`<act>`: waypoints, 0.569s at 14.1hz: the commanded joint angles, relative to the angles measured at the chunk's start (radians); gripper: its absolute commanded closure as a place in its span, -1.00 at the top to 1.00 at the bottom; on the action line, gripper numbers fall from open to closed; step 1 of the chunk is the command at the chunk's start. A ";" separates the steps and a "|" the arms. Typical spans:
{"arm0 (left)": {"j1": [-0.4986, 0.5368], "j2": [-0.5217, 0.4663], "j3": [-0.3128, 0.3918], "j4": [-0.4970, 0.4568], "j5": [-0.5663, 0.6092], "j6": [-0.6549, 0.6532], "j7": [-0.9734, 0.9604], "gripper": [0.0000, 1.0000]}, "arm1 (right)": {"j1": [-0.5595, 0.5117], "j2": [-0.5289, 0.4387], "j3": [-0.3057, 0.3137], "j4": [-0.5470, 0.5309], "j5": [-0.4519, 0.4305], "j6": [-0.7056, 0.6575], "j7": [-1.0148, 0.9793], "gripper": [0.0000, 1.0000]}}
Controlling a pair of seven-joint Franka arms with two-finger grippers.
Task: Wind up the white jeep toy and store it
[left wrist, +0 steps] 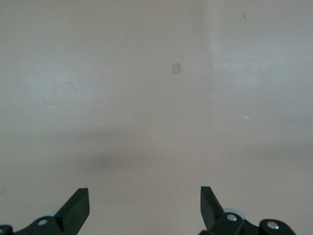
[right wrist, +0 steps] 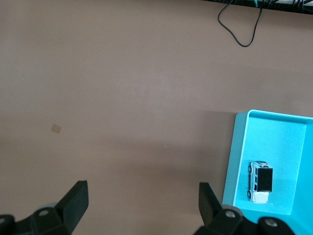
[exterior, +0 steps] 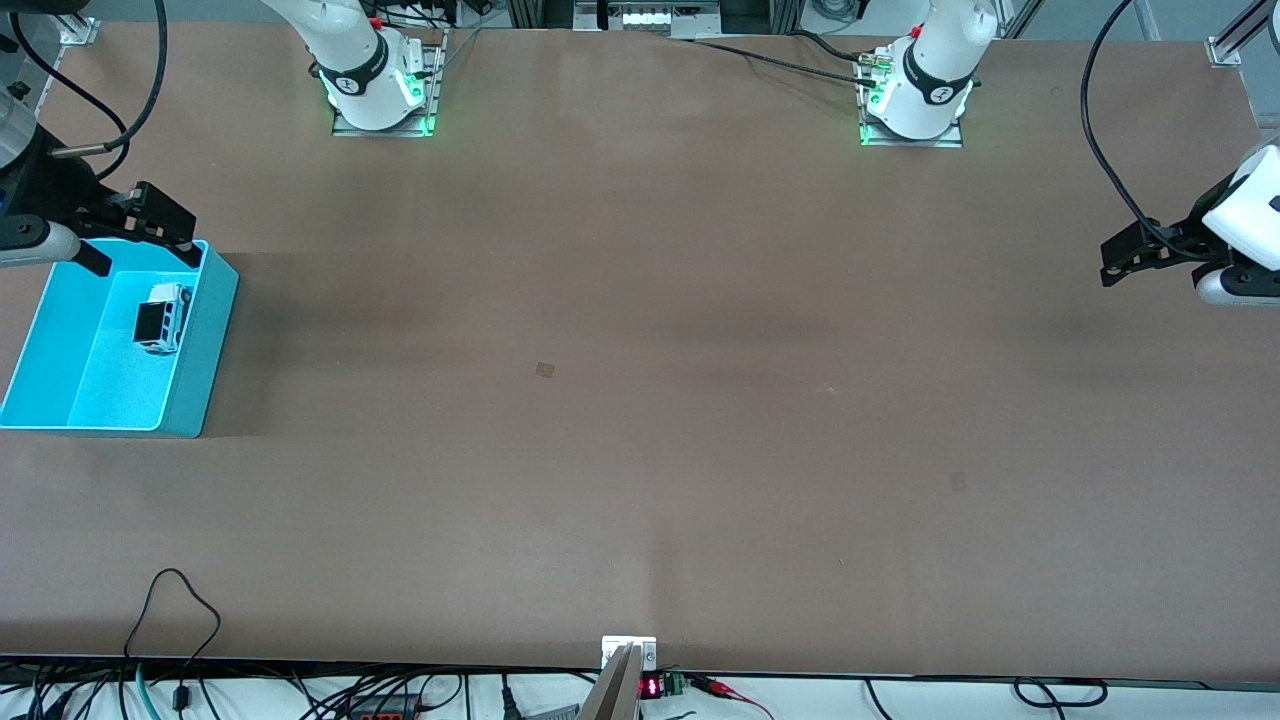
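Note:
The white jeep toy (exterior: pixel 162 317) (right wrist: pixel 259 181), with its black ribbed roof, lies inside the turquoise bin (exterior: pixel 205 340) (right wrist: pixel 235 161) at the right arm's end of the table. My right gripper (exterior: pixel 140 240) (right wrist: pixel 143 196) hangs open and empty over the bin's edge nearest the robot bases, above the jeep and apart from it. At the left arm's end of the table my left gripper (exterior: pixel 1125 262) (left wrist: pixel 145 201) is open over bare table, with nothing between its fingers.
The brown table (exterior: pixel 640 400) spreads wide between the two arms. Small tape marks (exterior: pixel 544 370) lie on it. A black cable loop (exterior: pixel 175 610) and other wires run along the table edge nearest the front camera.

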 commanded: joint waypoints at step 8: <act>-0.001 0.007 0.000 0.023 0.017 -0.023 0.022 1.00 | 0.008 0.007 -0.007 0.061 0.020 -0.090 0.064 1.00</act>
